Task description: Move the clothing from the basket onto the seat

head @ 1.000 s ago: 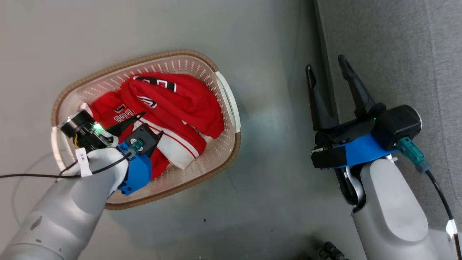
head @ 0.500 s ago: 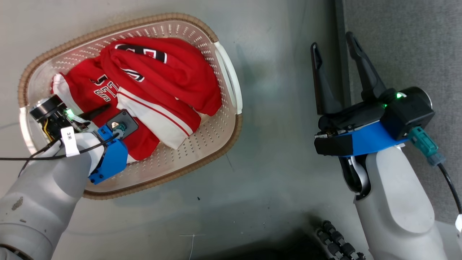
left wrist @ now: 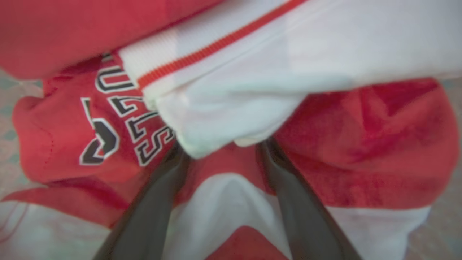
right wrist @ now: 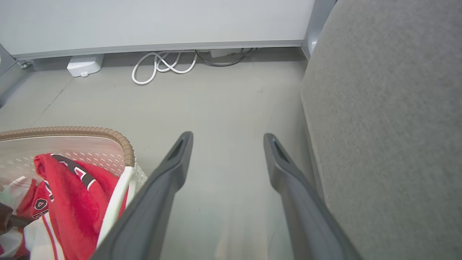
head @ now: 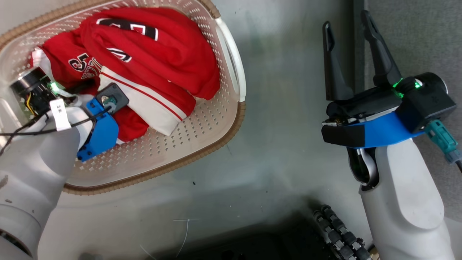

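text | clothing [head: 144, 65]: black-and-white "5", other letters unreadable | cable tag [head: 60, 115]: "3", rest unclear

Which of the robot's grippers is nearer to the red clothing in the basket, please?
Left. The left gripper is down in the basket, open fingers pushed into the clothing. The right gripper hangs open above the floor between basket and seat, apart from the clothing.

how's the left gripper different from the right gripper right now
The left gripper is down in the basket, its fingers pressed into the clothing. The right gripper hangs over the floor between basket and seat, touching nothing. The left gripper's fingertips are tucked under a white fold, while the right gripper's show in full. Both stand open, neither closed on anything.
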